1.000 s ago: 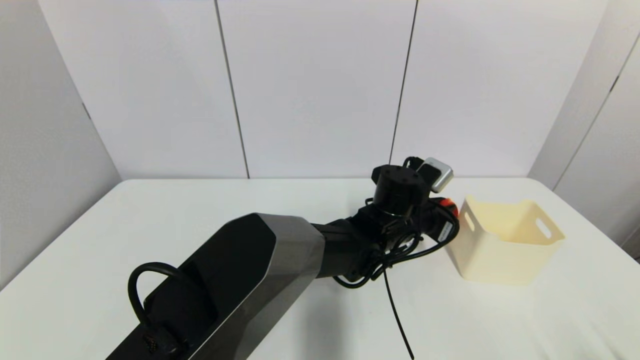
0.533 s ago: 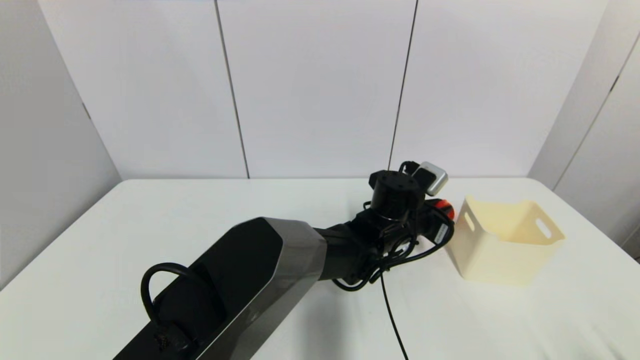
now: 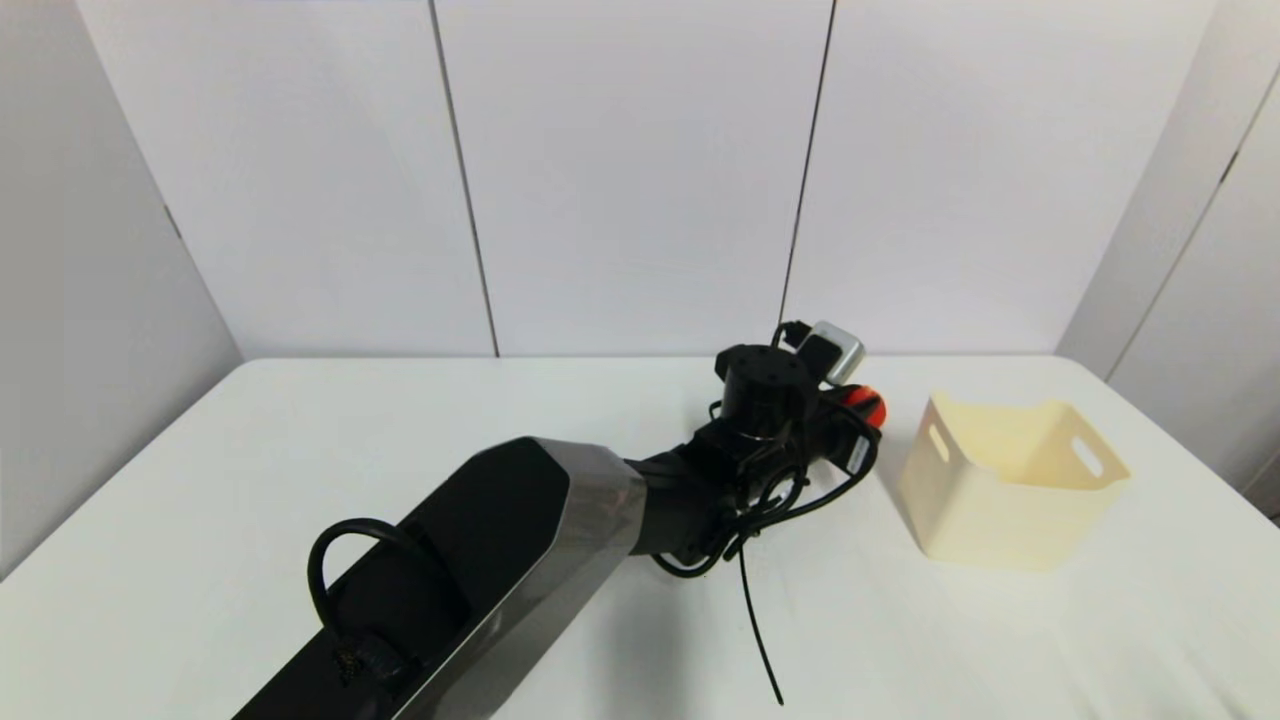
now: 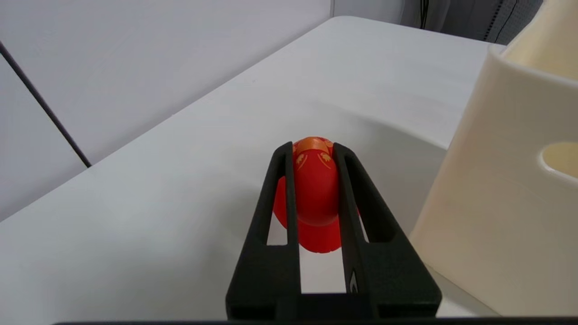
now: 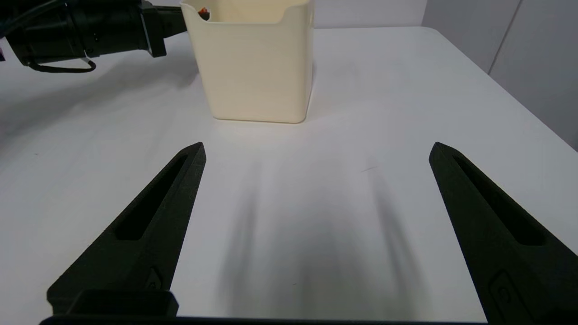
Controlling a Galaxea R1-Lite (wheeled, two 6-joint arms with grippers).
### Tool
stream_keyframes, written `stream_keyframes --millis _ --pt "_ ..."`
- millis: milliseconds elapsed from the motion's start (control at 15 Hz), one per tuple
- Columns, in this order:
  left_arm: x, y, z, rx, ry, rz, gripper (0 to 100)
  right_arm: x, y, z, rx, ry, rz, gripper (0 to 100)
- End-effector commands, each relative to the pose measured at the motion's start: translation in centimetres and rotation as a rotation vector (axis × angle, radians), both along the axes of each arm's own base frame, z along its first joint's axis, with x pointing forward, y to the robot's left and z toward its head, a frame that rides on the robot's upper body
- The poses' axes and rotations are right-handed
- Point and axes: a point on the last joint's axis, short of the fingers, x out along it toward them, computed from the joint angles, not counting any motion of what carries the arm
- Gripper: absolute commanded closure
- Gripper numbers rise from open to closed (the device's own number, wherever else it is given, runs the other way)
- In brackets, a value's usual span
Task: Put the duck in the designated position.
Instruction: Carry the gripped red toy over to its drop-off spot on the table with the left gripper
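Observation:
The tiny red duck [image 4: 314, 194] with orange markings is pinched between the two black fingers of my left gripper [image 4: 312, 151], which is shut on it. In the head view the duck [image 3: 866, 405] pokes out at the tip of the left gripper [image 3: 852, 418], held a little above the table and left of the cream bin [image 3: 1010, 490], with a small gap between them. The bin's wall [image 4: 496, 180] stands close beside the duck in the left wrist view. My right gripper [image 5: 317, 146] hovers open over bare table in front of the bin [image 5: 253, 67], holding nothing.
The white table [image 3: 300, 450] stretches wide to the left of the arm. A loose black cable [image 3: 755, 620] hangs from the left wrist down to the table. Grey wall panels stand behind the table's far edge. The bin has handle cut-outs [image 3: 1085, 455].
My left gripper, still shut on the duck, has drawn back leftward from the bin's near corner, so a gap now shows between them. The bin has not moved.

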Motion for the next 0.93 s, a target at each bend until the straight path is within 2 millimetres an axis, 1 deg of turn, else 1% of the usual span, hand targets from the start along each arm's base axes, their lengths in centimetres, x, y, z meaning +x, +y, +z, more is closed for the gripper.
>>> stream_keyframes --millis 67,267,933 --pt "0.23 0.07 -0.3 -0.01 -0.009 0.003 100 0.01 0.0 0.01 0.0 0.001 0.0 0" --pt "0.21 0.09 0.12 -0.03 -0.028 0.002 100 0.01 0.0 0.01 0.0 0.001 0.0 0" --pt "0.2 -0.03 0.32 -0.046 -0.041 0.0 100 0.01 0.0 0.01 0.0 0.001 0.0 0"
